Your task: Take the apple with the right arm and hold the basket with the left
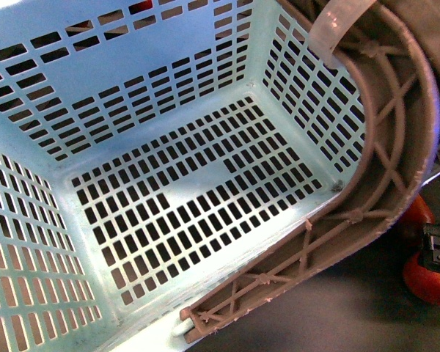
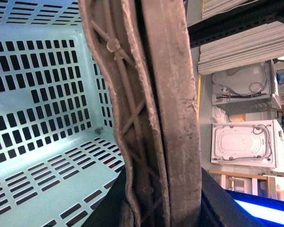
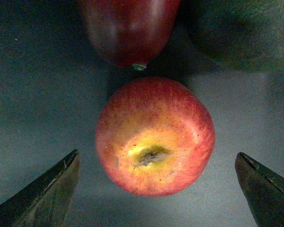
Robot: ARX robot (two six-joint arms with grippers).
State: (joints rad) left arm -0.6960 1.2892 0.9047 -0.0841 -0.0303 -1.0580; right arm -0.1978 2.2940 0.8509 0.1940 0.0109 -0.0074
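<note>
Right wrist view: the apple (image 3: 155,137), red with a yellow patch round its dimple, sits on the dark grey desk (image 3: 33,94). It lies between the two dark fingers (image 3: 47,189) of the right gripper (image 3: 157,155). The fingers are spread wide, one on each side, with a clear gap to the apple on both sides. Just beyond the apple is a dark red fruit (image 3: 128,30), and beside that a dark green fruit (image 3: 241,33).

Left wrist view: the brown lattice handle (image 2: 170,109) of the basket (image 2: 42,94) runs through the middle of the picture. The dark fingers (image 2: 104,213) of the left gripper (image 2: 162,198) press against it from both sides, clamped on it.

Front view: the mint-blue slotted basket (image 1: 37,66) fills most of the picture, tilted. Its handle (image 1: 396,139) curves down the right side, with a white zip tie (image 1: 337,22) near the top. Red fruit (image 1: 427,284) shows at the right edge, partly hidden.
</note>
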